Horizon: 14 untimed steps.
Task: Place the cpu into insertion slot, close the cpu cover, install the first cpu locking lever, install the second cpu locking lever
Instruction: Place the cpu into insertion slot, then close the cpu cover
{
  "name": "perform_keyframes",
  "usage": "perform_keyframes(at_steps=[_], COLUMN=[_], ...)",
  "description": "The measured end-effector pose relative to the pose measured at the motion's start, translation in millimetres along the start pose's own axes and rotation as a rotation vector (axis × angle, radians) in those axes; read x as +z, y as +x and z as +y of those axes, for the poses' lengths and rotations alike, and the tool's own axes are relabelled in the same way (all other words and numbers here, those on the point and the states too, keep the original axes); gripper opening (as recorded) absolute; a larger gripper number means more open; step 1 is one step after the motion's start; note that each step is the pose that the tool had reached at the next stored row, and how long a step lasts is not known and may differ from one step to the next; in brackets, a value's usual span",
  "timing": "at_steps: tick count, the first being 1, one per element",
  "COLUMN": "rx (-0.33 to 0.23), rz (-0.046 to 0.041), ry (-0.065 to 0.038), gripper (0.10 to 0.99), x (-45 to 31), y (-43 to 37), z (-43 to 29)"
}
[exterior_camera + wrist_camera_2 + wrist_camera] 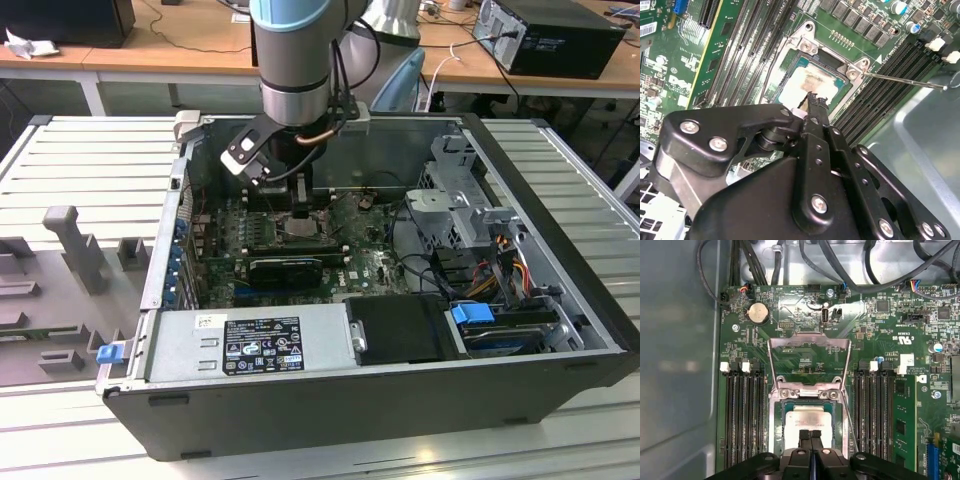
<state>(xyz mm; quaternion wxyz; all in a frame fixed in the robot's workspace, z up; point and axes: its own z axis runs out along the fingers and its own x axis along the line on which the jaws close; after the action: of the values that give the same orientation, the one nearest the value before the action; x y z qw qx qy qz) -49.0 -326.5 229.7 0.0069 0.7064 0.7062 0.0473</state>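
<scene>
The cpu (807, 421) is seated in the insertion slot (836, 415), midway between the long edges of the motherboard (790, 305). The gripper (810, 436) is held directly over the chip's face with its fingers drawn together on nothing; contact cannot be told. The cpu cover (809, 341) is raised at the slot's edge.
</scene>
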Motion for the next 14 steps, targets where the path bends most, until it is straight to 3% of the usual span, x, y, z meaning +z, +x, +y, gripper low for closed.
perform_keyframes(at_steps=[3, 4, 10, 14], rx=[0.000, 0.000, 0.002, 0.002], rz=[0.0001, 0.0036, 0.0120, 0.0126], ry=[0.000, 0.001, 0.019, 0.020], gripper=[0.106, 0.106, 0.106, 0.106], x=[-1.8, -1.9, -1.0, -2.5], y=[0.1, -0.4, -2.1, -2.0], z=[0.2, 0.9, 13.5, 15.4])
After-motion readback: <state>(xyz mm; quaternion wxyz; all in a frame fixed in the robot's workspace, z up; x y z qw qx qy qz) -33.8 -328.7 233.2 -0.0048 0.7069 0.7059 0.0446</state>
